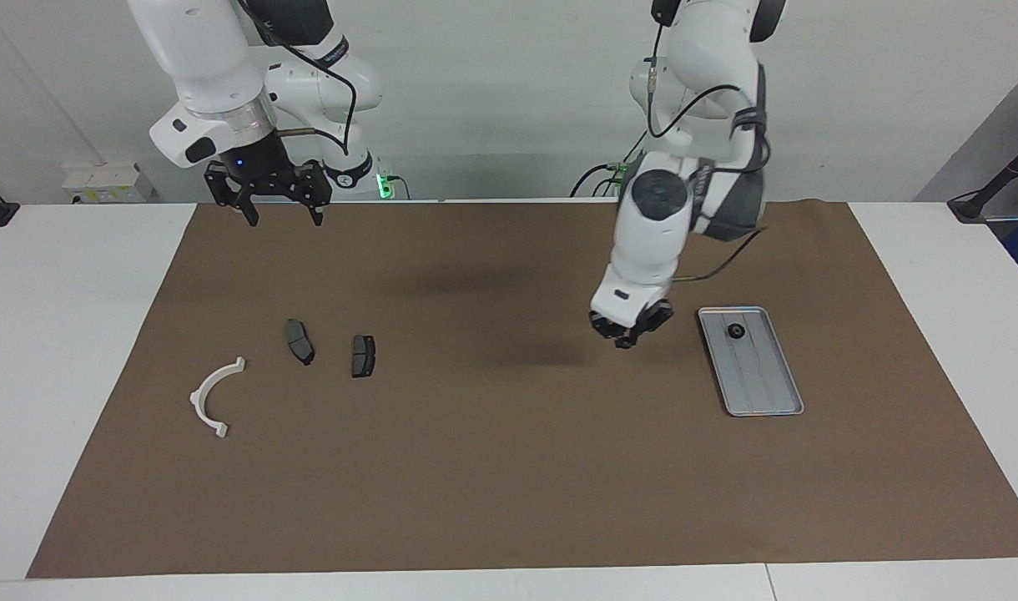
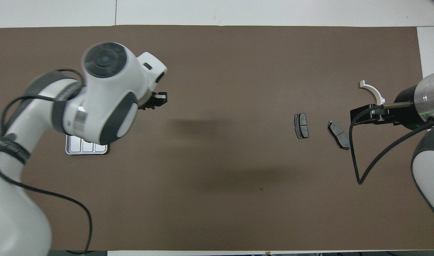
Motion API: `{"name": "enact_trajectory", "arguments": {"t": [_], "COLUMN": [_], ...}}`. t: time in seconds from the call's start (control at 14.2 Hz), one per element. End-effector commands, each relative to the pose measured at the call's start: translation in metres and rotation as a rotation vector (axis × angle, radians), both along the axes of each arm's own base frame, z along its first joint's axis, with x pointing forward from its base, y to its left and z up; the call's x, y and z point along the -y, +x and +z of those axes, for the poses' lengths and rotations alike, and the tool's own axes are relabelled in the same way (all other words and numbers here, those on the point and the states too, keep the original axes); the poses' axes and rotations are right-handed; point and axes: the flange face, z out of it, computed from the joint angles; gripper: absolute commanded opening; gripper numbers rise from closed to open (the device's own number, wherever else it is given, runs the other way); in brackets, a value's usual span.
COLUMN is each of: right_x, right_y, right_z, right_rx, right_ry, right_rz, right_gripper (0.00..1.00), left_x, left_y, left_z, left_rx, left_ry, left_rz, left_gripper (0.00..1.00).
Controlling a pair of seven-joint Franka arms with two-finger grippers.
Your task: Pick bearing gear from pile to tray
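Carrying a bearing gear to the tray

Left pincer (image 1: 630, 334), pressed together, presumably pinching a small gear, hangs beside the tray (image 1: 774, 399) near the tabletop's left-arm end; centre it over the ribbed floor, lower, then release. Right pincer (image 1: 279, 207) waits, spread, near the pile (image 1: 363, 356).

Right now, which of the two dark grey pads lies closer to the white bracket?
The tilted pad, toward the right arm's end, lies closer to the white bracket; the squarer pad sits beside it, toward the tray's end.

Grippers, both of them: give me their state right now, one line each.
Left gripper: shut, raised over the mat beside the tray; what it holds cannot be told.
Right gripper: open, empty, waiting above the mat.
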Motion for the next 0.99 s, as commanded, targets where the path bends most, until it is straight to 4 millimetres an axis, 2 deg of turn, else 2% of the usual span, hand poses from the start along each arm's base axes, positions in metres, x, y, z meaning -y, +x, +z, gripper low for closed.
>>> {"name": "enact_trajectory", "arguments": {"t": [0.0,0.14,0.21,0.42,0.7,0.91], "right_x": [0.004,0.004,0.004,0.002,0.003,0.002], "right_y": [-0.002,-0.002,-0.001,0.003,0.005,0.006], "right_z": [-0.001,-0.001,-0.002,0.002,0.001,0.002], "right_rx": [-0.011,-0.008,-0.008,0.006,0.010,0.016], "right_ry": [0.022,0.023,0.023,0.025,0.026,0.027], "right_rz": [-0.001,0.002,0.003,0.008,0.006,0.008], "right_gripper": [1.00,1.00,1.00,1.00,1.00,1.00], "left_x": [-0.101,-0.159,-0.167,-0.175,-0.180,-0.211], "left_y": [0.008,0.016,0.017,0.022,0.018,0.016], "left_z": [0.013,-0.005,-0.019,-0.067,-0.097,-0.101], "left_rx": [-0.047,-0.015,0.012,0.076,0.073,0.071], "left_ry": [-0.038,-0.050,-0.051,-0.052,-0.051,-0.046], "left_rz": [-0.110,-0.138,-0.152,-0.142,-0.145,-0.173], "left_gripper": [0.00,0.00,0.00,0.00,0.00,0.00]}}
